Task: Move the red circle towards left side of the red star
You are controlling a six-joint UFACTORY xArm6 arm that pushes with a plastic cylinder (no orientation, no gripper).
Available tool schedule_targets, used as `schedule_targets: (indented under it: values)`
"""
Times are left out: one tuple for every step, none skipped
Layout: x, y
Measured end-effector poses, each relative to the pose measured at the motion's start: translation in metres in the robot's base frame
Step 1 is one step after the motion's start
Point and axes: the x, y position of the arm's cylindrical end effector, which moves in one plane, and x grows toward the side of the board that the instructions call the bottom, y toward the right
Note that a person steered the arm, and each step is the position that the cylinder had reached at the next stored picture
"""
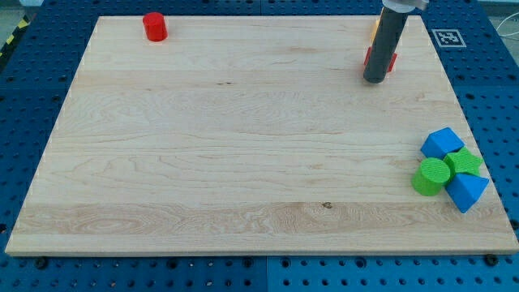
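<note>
Item: red circle [155, 27], a short cylinder, standing at the table's [243, 162] far left corner area.
Handling, as judged: light, rigid, smooth-sided; likely to slide readily and slip off a push that is off centre. Contact best on its left flank, pushing rightward.
Item: red star [392, 59], far right, mostly hidden behind the rod; a yellow block [374, 31] peeks just beyond it, shape unclear.
Item: my tip [375, 80], touching or just beside the star's near-left edge, well apart from the circle. No fingers fitted; nothing to open or close.
Surroundings: blue cube [442, 143], green star [465, 162], green cylinder [431, 176], blue wedge [466, 191], clustered near right, off the route. Path between circle and star unobstructed.
</note>
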Motion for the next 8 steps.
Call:
schedule_targets:
  values:
    - [-0.014,0.006]
    - [-0.03,0.007]
    - [-0.031,-0.026]
    - [-0.025,-0.072]
    - [-0.006,-0.12]
    - [-0.001,-0.164]
    - [-0.001,-0.216]
    - [-0.011,-0.273]
